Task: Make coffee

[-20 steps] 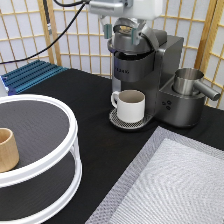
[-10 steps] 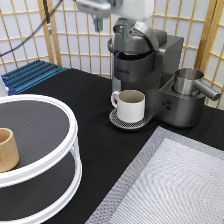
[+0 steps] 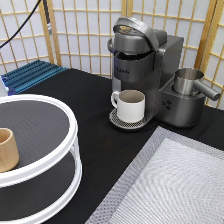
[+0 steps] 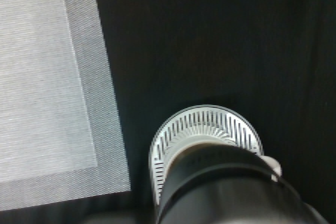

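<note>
1. Coffee machine [image 3: 150,75]: counter [image 3: 90,125], toward the exterior view's top right.
2. Mug [image 3: 130,105]: on the drip tray [image 3: 120,121], under the machine's head.
3. Metal jug [image 3: 192,82]: on the machine's right side.
4. Mat [image 3: 175,185]: bottom right.
5. Two-tier stand [image 3: 45,150]: bottom left; wooden cup [image 3: 7,149] on its upper tier.
6. End effector: not in view.

The gripper is outside the exterior view, and no arm link or casing shows there either. The only likely parts of the robot are a thin black cable [image 3: 22,31] slanting up to the top edge at the exterior view's left, and a thicker dark cable [image 3: 47,17] hanging straight just beside it.
</note>
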Robot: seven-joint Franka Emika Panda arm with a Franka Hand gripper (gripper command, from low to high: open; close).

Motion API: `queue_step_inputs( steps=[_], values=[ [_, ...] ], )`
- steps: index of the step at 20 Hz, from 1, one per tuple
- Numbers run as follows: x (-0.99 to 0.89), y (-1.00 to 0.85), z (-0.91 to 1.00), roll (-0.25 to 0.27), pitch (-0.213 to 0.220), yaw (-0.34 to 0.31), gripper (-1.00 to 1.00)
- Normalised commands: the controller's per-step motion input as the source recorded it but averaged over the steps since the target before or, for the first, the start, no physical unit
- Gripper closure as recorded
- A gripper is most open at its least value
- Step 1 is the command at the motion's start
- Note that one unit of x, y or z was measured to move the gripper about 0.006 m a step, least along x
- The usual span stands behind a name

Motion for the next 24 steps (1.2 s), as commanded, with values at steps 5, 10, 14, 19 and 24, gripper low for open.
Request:
queue_step_inputs(
  steps=[5, 10, 14, 19, 24],
  values=[
    [0.43, 0.05, -0.02, -0.148, 0.172, -0.021, -1.00],
    [0.42, 0.05, 0.05, -0.123, 0.134, -0.008, -1.00],
    [0.54, 0.05, 0.04, -0.077, 0.096, 0.000, -1.00],
    [0.57, 0.01, -0.06, -0.053, 0.078, 0.000, -1.00],
    [0.62, 0.04, -0.02, -0.064, 0.072, 0.000, -1.00]
  ],
)
